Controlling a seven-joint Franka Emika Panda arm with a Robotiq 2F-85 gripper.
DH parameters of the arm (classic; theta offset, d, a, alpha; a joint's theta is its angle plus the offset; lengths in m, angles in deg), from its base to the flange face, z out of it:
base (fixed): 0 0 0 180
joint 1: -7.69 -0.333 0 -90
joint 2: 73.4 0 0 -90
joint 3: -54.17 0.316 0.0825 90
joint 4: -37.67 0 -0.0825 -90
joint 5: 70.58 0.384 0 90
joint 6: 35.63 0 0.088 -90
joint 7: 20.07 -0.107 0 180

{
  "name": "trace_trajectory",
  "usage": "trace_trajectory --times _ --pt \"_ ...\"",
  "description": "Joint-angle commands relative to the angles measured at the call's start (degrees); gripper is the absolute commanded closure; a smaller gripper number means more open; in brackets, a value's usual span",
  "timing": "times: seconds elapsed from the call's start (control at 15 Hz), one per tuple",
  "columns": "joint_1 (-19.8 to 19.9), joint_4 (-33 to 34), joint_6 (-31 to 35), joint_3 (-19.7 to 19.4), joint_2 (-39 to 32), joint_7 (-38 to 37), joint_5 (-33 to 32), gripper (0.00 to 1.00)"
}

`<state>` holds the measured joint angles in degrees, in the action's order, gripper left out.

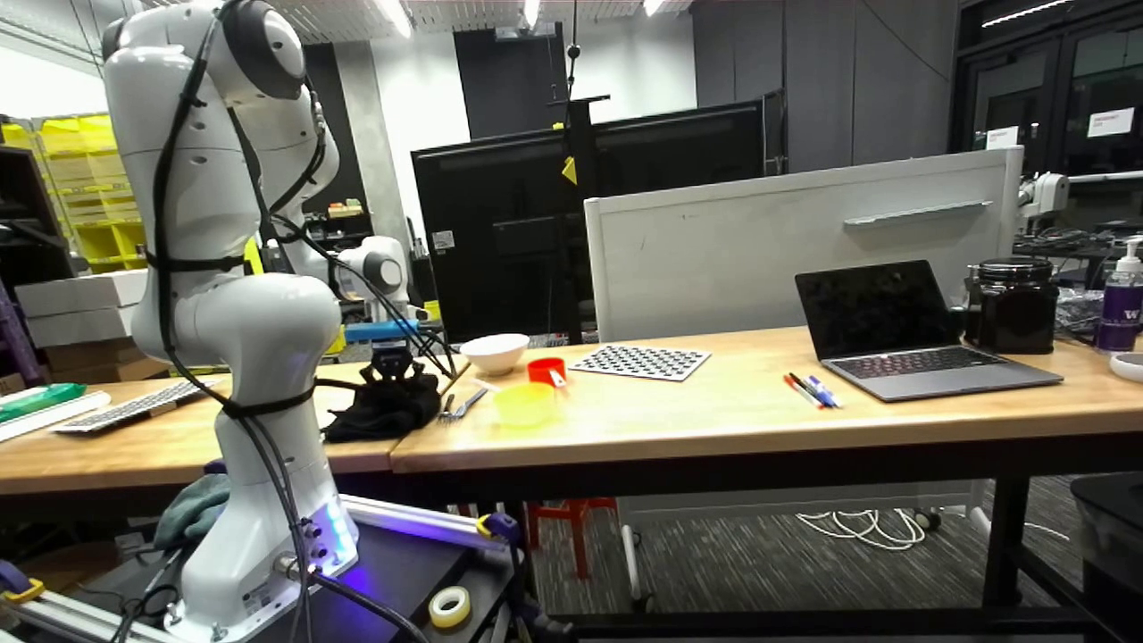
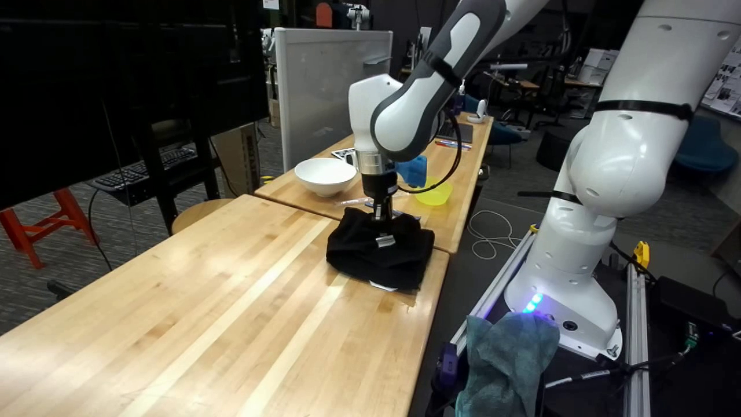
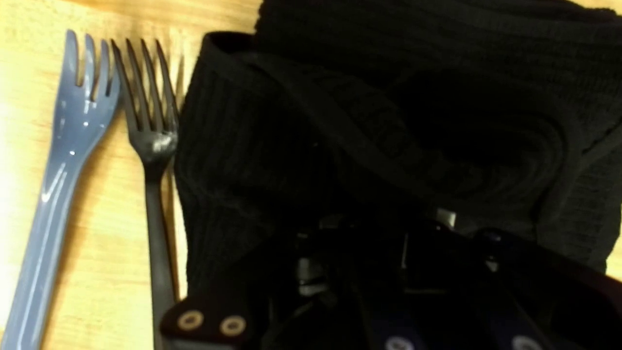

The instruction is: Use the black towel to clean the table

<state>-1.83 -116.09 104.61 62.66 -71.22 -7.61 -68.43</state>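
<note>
The towel (image 2: pixel 373 263) lies directly beneath the gripper (image 2: pixel 382 226), seemingly touching (whether the jaws pinch it, I cannot tell).

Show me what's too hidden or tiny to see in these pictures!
Whether the gripper is shut: black on the black towel, too dark to tell in any view.
The table under the towel: covered by it in all views.
The blue fork: handle end cut off by the wrist view's bottom edge.
Letters on the laptop: too small in an exterior view.
</note>
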Motion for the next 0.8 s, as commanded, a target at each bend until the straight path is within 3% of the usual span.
trace_trajectory --times 0.0,0.73 --pt "-2.31 2.37 1.57 2.79 -5.99 -4.34 -0.88 0.96" --pt "-8.85 16.27 -2.61 9.16 -16.62 -12.92 -1.95 0.96"
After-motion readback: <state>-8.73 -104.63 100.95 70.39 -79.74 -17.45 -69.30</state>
